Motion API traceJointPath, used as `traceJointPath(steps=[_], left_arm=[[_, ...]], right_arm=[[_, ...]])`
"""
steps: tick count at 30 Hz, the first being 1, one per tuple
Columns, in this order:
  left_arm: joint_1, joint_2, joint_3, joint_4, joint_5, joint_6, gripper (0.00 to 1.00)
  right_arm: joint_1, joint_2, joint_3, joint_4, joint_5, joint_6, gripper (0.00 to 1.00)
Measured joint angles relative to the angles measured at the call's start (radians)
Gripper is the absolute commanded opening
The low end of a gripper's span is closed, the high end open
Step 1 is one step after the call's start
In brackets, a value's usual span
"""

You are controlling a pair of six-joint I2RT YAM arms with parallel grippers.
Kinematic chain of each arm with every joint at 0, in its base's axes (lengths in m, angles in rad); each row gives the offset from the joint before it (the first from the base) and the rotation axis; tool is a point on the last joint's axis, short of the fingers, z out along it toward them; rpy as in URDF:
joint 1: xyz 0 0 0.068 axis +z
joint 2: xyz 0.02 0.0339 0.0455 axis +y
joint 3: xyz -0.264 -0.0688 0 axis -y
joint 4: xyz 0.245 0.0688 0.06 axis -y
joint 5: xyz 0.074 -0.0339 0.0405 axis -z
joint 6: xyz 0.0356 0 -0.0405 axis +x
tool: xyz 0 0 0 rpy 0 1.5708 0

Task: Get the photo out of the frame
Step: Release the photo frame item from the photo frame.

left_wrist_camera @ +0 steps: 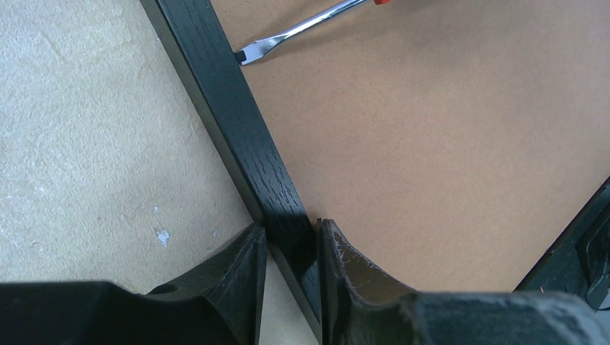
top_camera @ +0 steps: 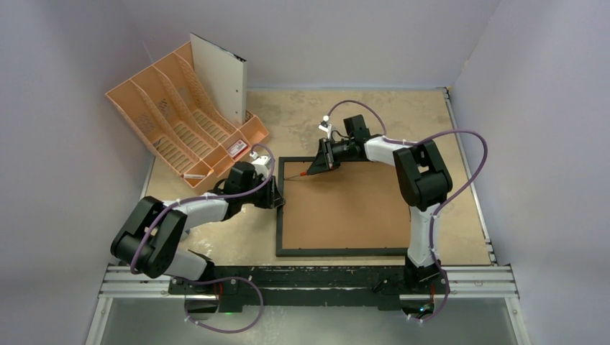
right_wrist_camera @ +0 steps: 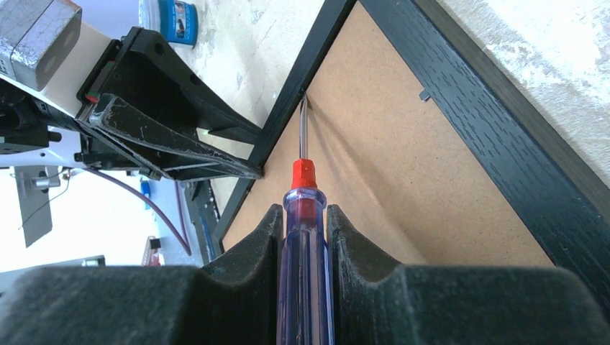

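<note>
Beige bench (top_camera: 403,115) carries the frame (top_camera: 338,252) face down at the centre of the overhead view, with its brown backing board (top_camera: 345,212) up. The photo is hidden beneath. We judge the prying step is in hand. Our right end effector (right_wrist_camera: 305,212) is clamped on a screwdriver (right_wrist_camera: 305,273), blade tip at the frame's left rail, near the upper-left corner. Our left end effector (left_wrist_camera: 291,233) pinches that rail just below. Next calls for levering the board free without gouging it.

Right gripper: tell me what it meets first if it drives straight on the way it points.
The screwdriver held in the right gripper leads; its tip sits against the inner edge of the frame, so that black rail comes first, though depth is unclear.
</note>
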Motion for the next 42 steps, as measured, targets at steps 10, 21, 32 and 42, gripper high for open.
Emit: traceJointPath(steps=[10, 21, 32, 42], left_arm=[[0.002, 0.003, 0.000, 0.005, 0.008, 0.008, 0.16], [0.003, 0.002, 0.000, 0.004, 0.011, 0.016, 0.15], [0.003, -0.003, -0.003, 0.005, 0.006, 0.014, 0.15], [0.003, -0.005, -0.008, 0.012, 0.004, 0.014, 0.15]], right_arm=[[-0.001, 0.000, -0.005, 0.014, -0.001, 0.017, 0.00], [0.028, -0.010, 0.083, -0.130, 0.082, -0.016, 0.00], [0.124, -0.050, 0.208, -0.242, 0.304, -0.030, 0.00], [0.218, -0.050, 0.308, -0.265, 0.492, -0.046, 0.00]])
